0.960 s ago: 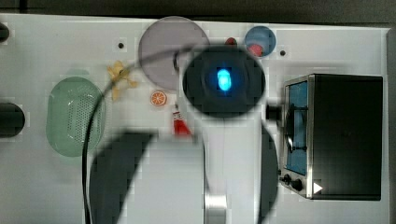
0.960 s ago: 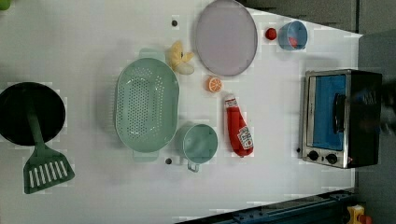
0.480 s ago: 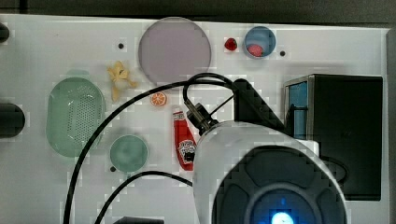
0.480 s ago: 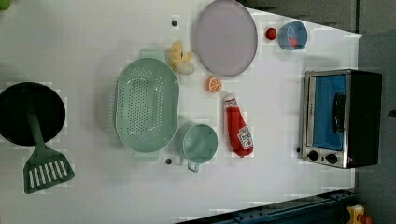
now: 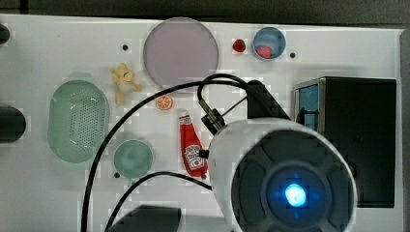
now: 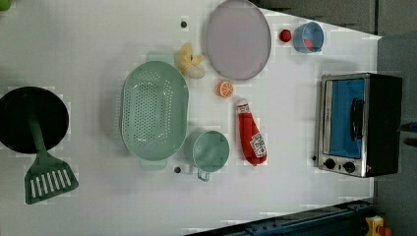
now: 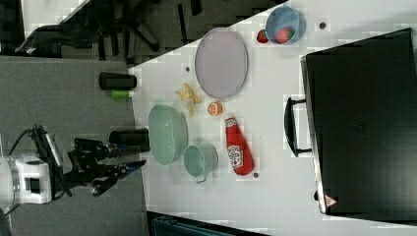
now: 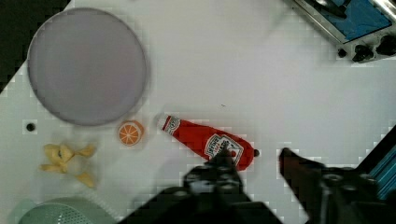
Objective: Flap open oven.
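Note:
The oven [image 6: 361,125] stands at the left view's right, its blue glass door [image 6: 344,118] shut and the black bar handle [image 6: 356,118] flat against it. It also appears as the oven [image 5: 358,140] and the oven [image 7: 364,123], where the handle [image 7: 290,125] sticks out from the front. One corner of the oven [image 8: 355,23] with its knobs is in the wrist view. My gripper [image 8: 257,156] is open and holds nothing, hanging high over the ketchup bottle [image 8: 208,142], well apart from the oven. The gripper [image 7: 123,173] is at the right view's far left.
On the white table [image 6: 98,206] lie a grey plate [image 6: 238,39], an orange slice [image 6: 226,89], a banana peel [image 6: 189,61], a green colander [image 6: 155,115], a green cup [image 6: 210,151], a blue bowl [image 6: 308,37], and a black pan [image 6: 32,118] with a spatula [image 6: 46,179]. My arm's body [image 5: 285,179] covers the oven's front.
In the top view my arm has swung from the table's middle toward the lower right. The dark shape over the oven in the left view has gone. The door stays shut.

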`<state>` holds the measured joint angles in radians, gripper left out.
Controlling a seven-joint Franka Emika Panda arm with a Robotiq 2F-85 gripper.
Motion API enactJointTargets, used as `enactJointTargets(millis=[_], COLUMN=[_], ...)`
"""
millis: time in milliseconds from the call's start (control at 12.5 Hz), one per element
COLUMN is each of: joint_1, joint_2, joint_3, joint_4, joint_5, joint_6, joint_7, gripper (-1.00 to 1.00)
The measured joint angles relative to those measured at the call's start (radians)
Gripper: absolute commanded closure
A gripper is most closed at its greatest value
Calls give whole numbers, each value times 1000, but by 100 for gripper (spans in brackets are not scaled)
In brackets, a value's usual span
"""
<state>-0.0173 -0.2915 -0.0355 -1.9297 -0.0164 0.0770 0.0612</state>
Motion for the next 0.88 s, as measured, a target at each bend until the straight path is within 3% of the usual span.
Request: enactJointTargets(millis=[80,400,720,880], joint_1=[2,4,2,10], joint_2=[10,18,23,18], joint_3=[-6,-44,-63,-104], joint_4=[-8,-68,-133,-197], joint_5=[5,-14,-90,-79], joint_6=[-3,-3,120,204], joint_7=[0,-15,-198,-312], gripper=[65,65,65,65])
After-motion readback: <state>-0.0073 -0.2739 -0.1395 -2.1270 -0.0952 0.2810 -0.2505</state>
